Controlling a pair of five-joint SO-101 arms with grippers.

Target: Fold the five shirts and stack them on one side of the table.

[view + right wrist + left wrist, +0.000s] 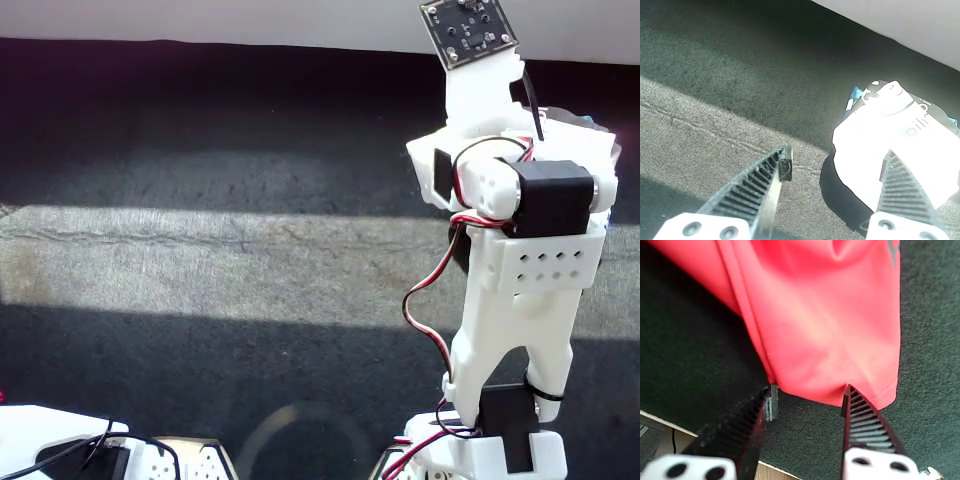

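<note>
A coral-red shirt [830, 315] lies spread on the dark table cover, its hem edge towards my left gripper [810, 390]. That gripper is open, one fingertip at one end of the hem edge, the other partway along it, nothing held. A folded white shirt [895, 140] rests on the cover with a blue garment edge [854, 95] showing from under it. My right gripper [838, 157] hangs open well above and beside this pile, empty. In the high view the right arm [525, 270] stands raised at the right side of the table.
The dark felt table cover [200, 270] has a sunlit band across its middle. A pale wall [200, 15] runs along the far edge. The left arm's base [60, 450] sits at the near left corner. A table edge [670, 427] shows by the left gripper.
</note>
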